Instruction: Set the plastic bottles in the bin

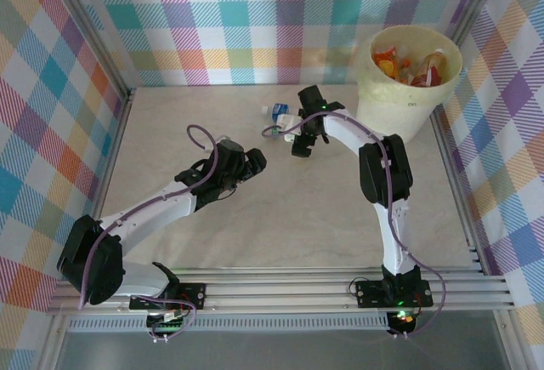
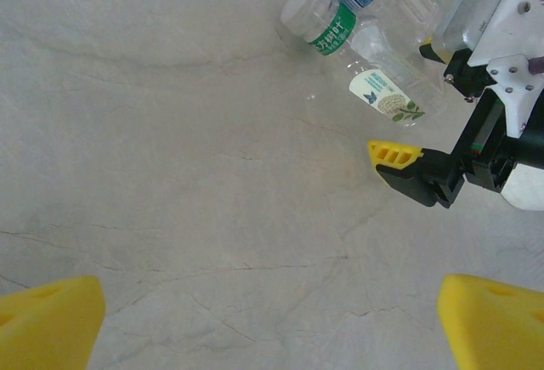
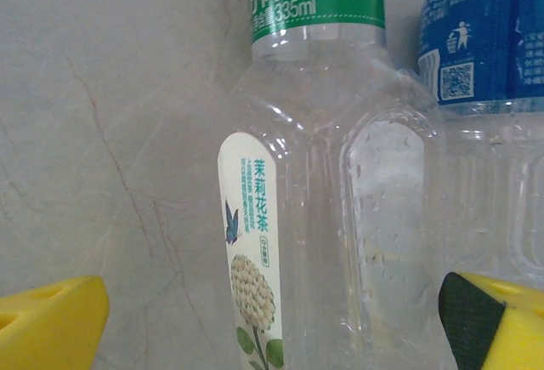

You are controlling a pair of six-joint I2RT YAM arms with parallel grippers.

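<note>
While several orange and red things already lie inside the bin (image 1: 395,115), two clear bottles rest on the table (image 1: 212,242) just left of it: a green-labelled bottle (image 3: 323,200) and a blue-labelled bottle (image 3: 484,89), side by side. The right claw (image 1: 302,142) gapes wide over the green-labelled one. Farther left of the bin, the left claw (image 1: 253,162) is spread open and empty.

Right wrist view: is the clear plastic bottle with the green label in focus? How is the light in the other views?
Right wrist view: the clear plastic bottle with the green label is sharp and its print is readable, while the yellow jaws in the bottom corners are soft. Left wrist view: the pale marbled table is evenly lit. Top external view: soft light, faint shadows under the arms.
</note>
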